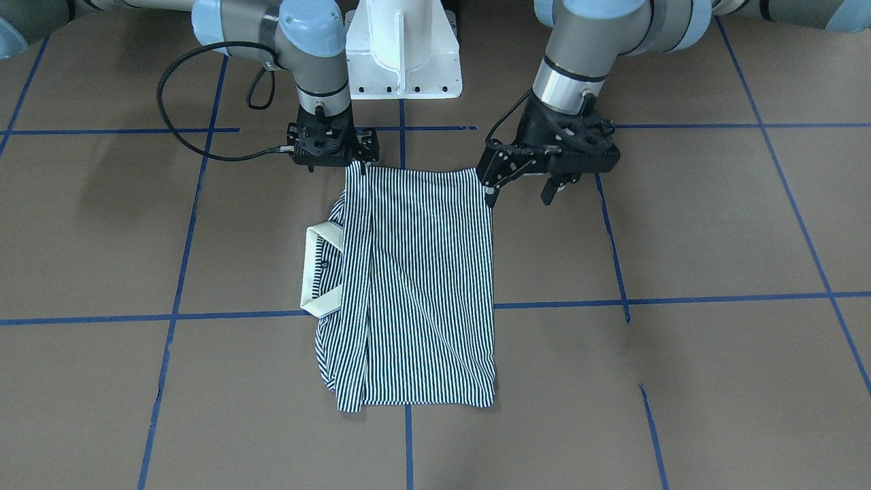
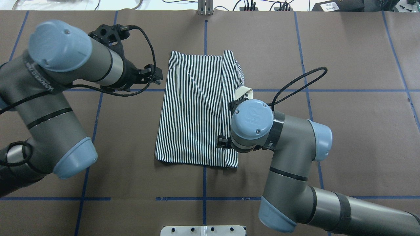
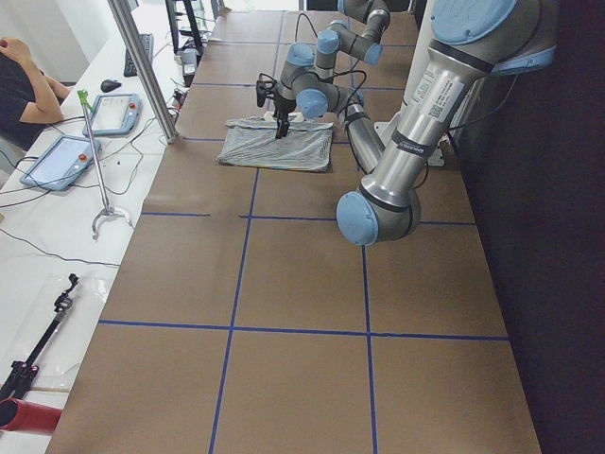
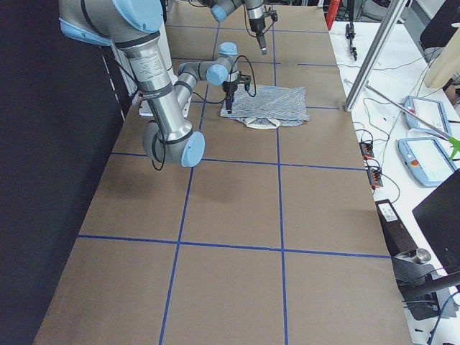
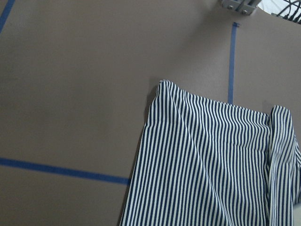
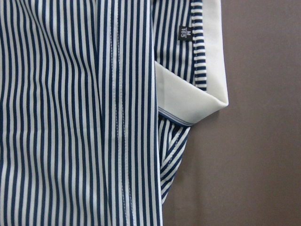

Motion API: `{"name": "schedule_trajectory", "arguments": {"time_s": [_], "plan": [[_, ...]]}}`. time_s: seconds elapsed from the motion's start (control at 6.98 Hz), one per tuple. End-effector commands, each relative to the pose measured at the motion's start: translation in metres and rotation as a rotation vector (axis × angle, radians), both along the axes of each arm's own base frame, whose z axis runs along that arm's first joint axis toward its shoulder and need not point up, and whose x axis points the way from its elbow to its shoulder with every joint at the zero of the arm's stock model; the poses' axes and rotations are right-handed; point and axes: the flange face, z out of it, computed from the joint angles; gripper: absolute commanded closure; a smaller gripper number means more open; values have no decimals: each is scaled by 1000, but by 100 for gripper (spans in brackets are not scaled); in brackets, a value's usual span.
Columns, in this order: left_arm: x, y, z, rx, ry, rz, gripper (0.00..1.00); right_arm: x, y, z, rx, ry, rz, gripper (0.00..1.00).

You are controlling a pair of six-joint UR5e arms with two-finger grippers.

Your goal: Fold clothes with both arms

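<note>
The striped polo shirt (image 1: 422, 272) lies flat and folded into a narrow rectangle on the brown table (image 1: 680, 224), its cream collar (image 1: 320, 272) sticking out on the robot's right side. From overhead the shirt (image 2: 197, 114) runs lengthways away from the base. My left gripper (image 1: 520, 194) hangs open beside the shirt's left edge, raised and apart from the cloth. My right gripper (image 1: 337, 167) stands over the near right corner of the shirt, fingers apart and nothing lifted. From overhead it is mostly hidden under its own wrist (image 2: 251, 121). The right wrist view shows the collar (image 6: 188, 94) close below.
The white pedestal base (image 1: 401, 54) stands at the near table edge. Blue tape lines (image 1: 177, 272) grid the brown surface. In the left side view a metal pole (image 3: 142, 66), tablets (image 3: 118, 113) and a seated person (image 3: 24, 90) are at a side bench.
</note>
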Motion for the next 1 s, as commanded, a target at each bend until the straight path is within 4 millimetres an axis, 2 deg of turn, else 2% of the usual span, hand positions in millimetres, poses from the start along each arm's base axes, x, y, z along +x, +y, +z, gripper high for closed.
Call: {"name": "schedule_trajectory", "arguments": {"time_s": [0.0,0.14,0.86], "plan": [[-16,18,0,-2,1,6,0,-42,-7,0,-23,63,-18,0],[-16,18,1,-2,-1,7,0,-53,-10,-1,-26,80,-26,0],[-16,18,1,-6,1,8,0,-55,-3,15,-42,172,-76,0]]}}
